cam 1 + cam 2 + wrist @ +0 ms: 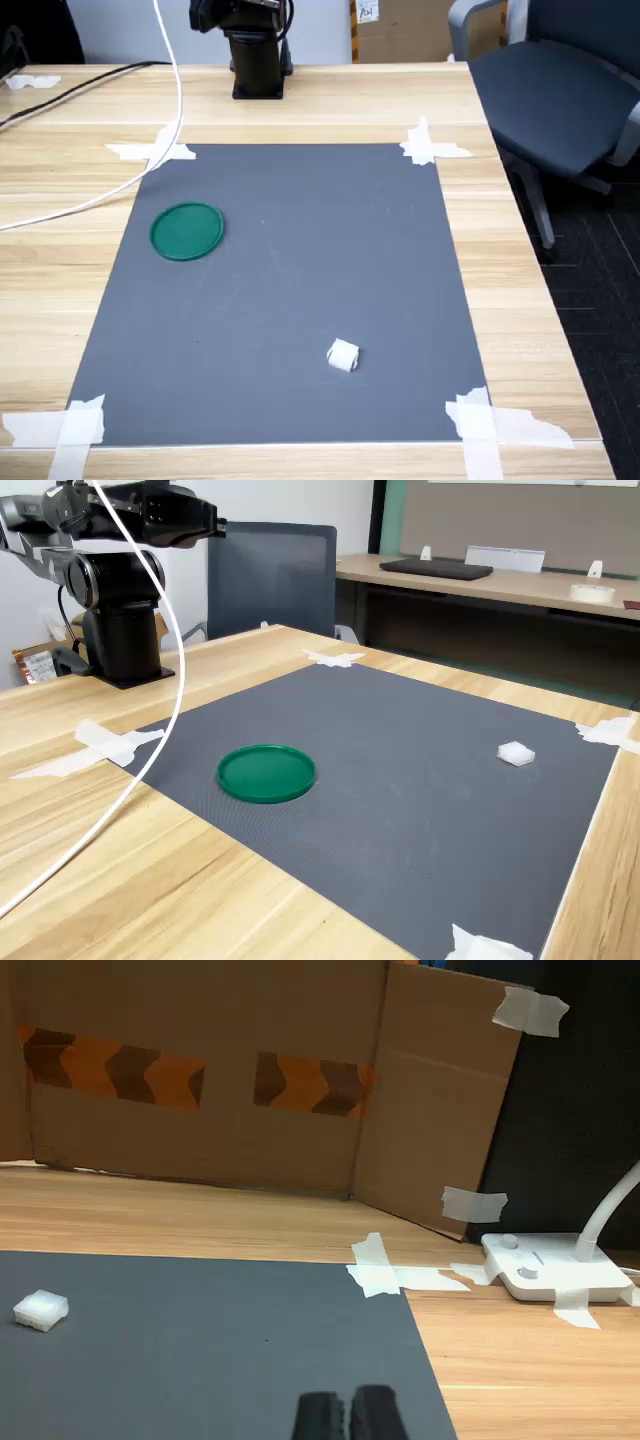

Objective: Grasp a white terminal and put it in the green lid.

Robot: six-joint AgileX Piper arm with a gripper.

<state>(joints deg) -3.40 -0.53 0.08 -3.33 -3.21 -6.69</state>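
The white terminal lies on the dark grey mat, towards the near right in the first exterior view; it also shows in the wrist view and the second exterior view. The green lid lies flat on the mat's left part in the first exterior view, seen too in the second exterior view, with nothing in it. My gripper is shut and holds nothing, its black fingertips together. It is held high at the arm's base, far from both objects.
White tape strips hold the mat's corners. A white cable hangs from the arm over the table's left. An office chair stands right of the table. A cardboard wall and a white lamp base stand beyond the mat.
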